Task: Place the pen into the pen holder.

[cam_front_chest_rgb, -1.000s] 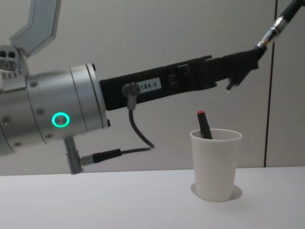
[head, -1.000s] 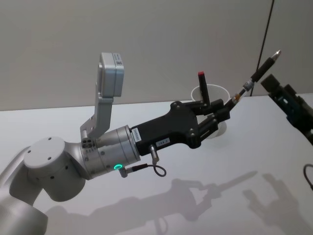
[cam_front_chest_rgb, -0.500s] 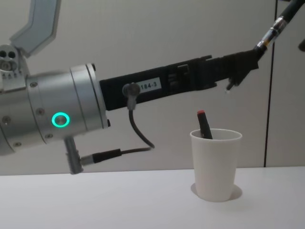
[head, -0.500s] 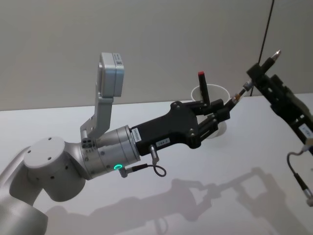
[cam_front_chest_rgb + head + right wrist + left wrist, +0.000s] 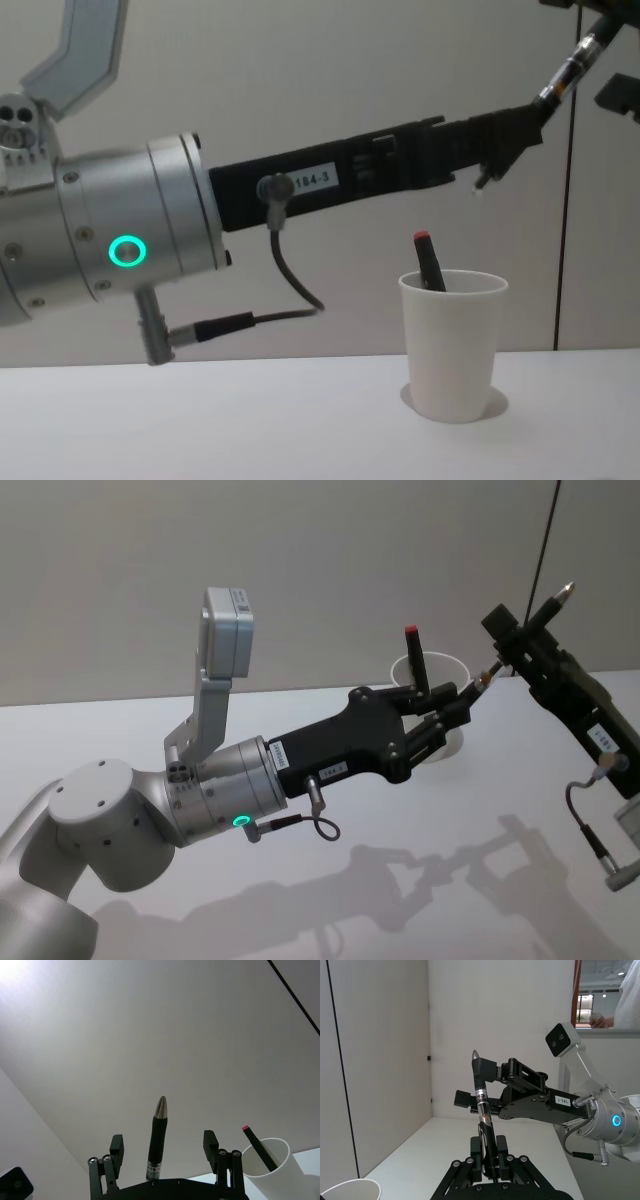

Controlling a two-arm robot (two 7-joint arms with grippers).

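Pen (image 5: 568,72) above, right of pen holder (image 5: 453,345); table (image 5: 200,420) beneath.

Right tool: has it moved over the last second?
Yes: in the head view the right tool moved left toward the cup, and now flanks the pen.

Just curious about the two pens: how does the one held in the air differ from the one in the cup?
The held pen is aloft, pinched at its lower end by the left gripper, the right gripper open around it; the cup pen stands untouched in the paper cup. The held pen ends in a silver point, the cup pen in a red top. Both are dark and slanted.
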